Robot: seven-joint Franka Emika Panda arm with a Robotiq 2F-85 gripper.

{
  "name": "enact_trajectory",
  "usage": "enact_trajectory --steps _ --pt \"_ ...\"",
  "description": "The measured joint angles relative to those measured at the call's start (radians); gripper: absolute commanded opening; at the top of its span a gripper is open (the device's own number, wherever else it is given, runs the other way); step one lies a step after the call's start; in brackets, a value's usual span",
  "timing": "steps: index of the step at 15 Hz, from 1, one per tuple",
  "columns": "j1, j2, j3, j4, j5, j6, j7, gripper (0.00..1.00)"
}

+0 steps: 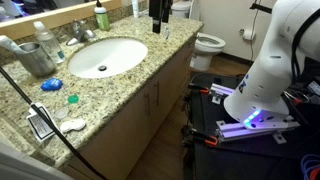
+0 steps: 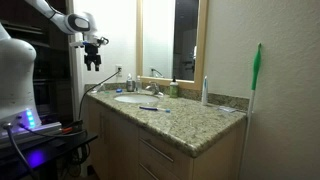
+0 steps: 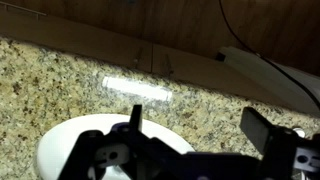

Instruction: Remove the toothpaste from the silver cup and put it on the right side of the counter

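The silver cup point(image 1: 36, 60) stands at the back of the granite counter point(image 1: 120, 95), beside the white oval sink point(image 1: 105, 57). A slim whitish tube, the toothpaste point(image 1: 13, 45), leans out of the cup's top. My gripper point(image 1: 160, 14) hangs in the air over the counter by the sink, well away from the cup. It also shows high above the counter in an exterior view point(image 2: 93, 60). In the wrist view the gripper point(image 3: 198, 125) is open and empty over the granite and the sink rim point(image 3: 70, 135).
A clear bottle with a white cap point(image 1: 42, 36) stands behind the cup, and a small green bottle point(image 1: 101, 18) stands by the faucet. A blue item point(image 1: 52, 85), a green bit point(image 1: 72, 98), a white item point(image 1: 72, 125) and a dark-framed object point(image 1: 40, 125) lie on the counter's front. A toilet point(image 1: 210, 45) stands beyond.
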Motion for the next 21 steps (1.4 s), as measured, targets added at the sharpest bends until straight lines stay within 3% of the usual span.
enact_trajectory --steps 4,9,11,12,15,19,21 --pt "0.006 0.017 0.009 0.0 0.008 0.02 0.013 1.0" --pt "0.034 0.239 0.162 0.049 0.008 0.465 0.291 1.0" --pt "-0.01 0.349 0.252 0.118 -0.125 0.615 0.461 1.0" --pt "-0.064 0.402 0.304 0.168 -0.217 0.652 0.563 1.0" --pt "-0.235 0.516 0.417 0.351 -0.437 0.607 0.804 1.0" --pt "-0.259 0.548 0.431 0.41 -0.455 0.561 0.822 1.0" --pt "-0.258 0.571 0.435 0.45 -0.466 0.437 0.848 1.0"
